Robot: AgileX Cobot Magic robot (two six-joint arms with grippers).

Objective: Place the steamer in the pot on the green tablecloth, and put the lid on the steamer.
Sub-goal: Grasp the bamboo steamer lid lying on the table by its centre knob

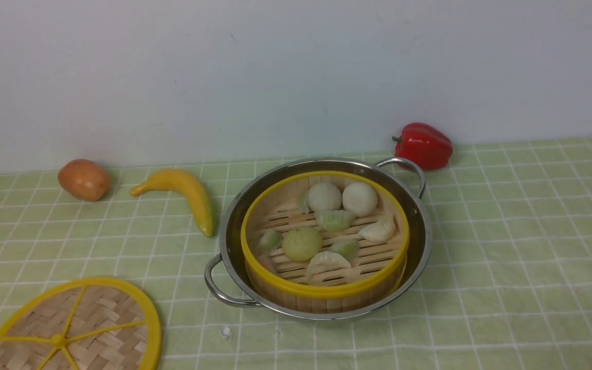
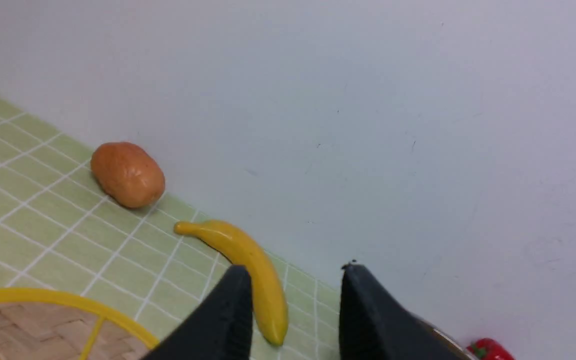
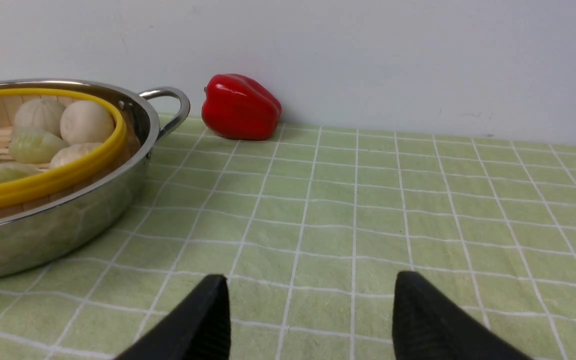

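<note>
The lid (image 1: 75, 326) lies flat at the near left, just beside the left gripper (image 2: 295, 285) (jaws spread, empty). The right gripper (image 3: 313, 295), likewise spread, is farther off. The steamer (image 1: 325, 234) sits in the pot (image 1: 417, 221).

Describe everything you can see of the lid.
The lid is a flat round disc of pale woven bamboo strips, with a thick yellow rim and five yellow spokes running out from a centre hub. It lies flat on the tablecloth at the near left, its near edge cut off by the front view. It sits apart from the pot and the steamer, covering nothing.
</note>
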